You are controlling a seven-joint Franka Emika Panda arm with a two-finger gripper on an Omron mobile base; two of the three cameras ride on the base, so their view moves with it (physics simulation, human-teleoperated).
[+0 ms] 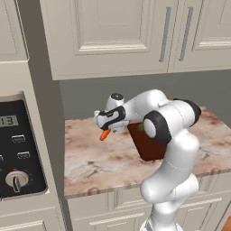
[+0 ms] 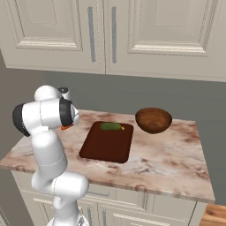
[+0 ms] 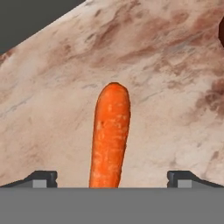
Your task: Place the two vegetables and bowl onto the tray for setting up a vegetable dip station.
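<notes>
Claw [image 3: 112, 177] hangs wide open over the carrot [image 3: 110, 136], its two tips standing well clear on either side of the orange body (nothing gripped). That carrot lies on the marble worktop [image 1: 90, 158], left of the tray [image 2: 107, 142], where the cucumber [image 2: 111, 126] already rests. Picking up the carrot looks like the step in hand; next, lower and close.

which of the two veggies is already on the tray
The dark green cucumber, lying at the far end of the tray. The orange carrot is not: it lies on the marble counter, between the open jaws.
</notes>
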